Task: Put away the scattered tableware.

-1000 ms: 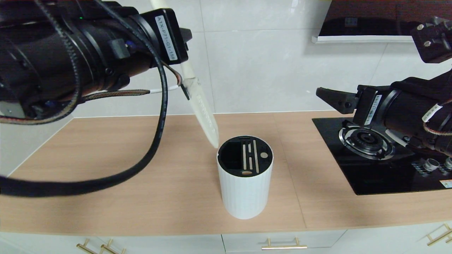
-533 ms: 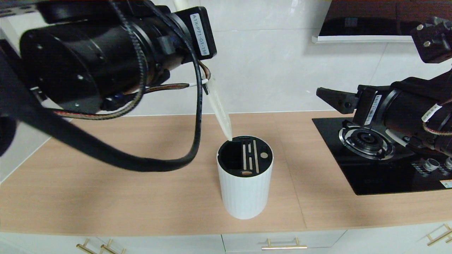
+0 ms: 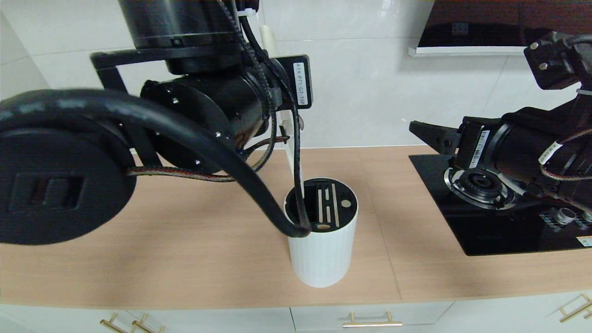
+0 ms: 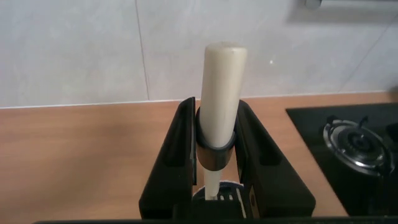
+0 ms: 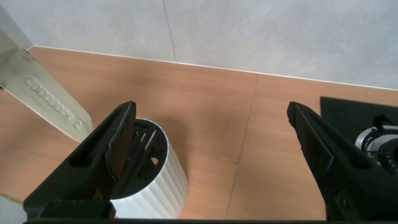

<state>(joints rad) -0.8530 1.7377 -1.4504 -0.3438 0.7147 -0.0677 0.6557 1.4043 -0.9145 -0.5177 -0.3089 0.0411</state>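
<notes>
Left gripper (image 4: 216,107) has swung over and stood the knife (image 4: 221,81) upright, clamped on its handle; the tip now meets the big slot of the holder (image 3: 321,252), so lowering likely comes next. Right gripper (image 5: 211,112) hangs wide open.

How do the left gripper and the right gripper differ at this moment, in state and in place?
The left gripper is shut on the knife, at its pale handle, while the right gripper is open and holds nothing. The left gripper hangs above the white holder, with the knife pointing down at its top; the right gripper sits off to the side, near the stove. Both are black.
</notes>
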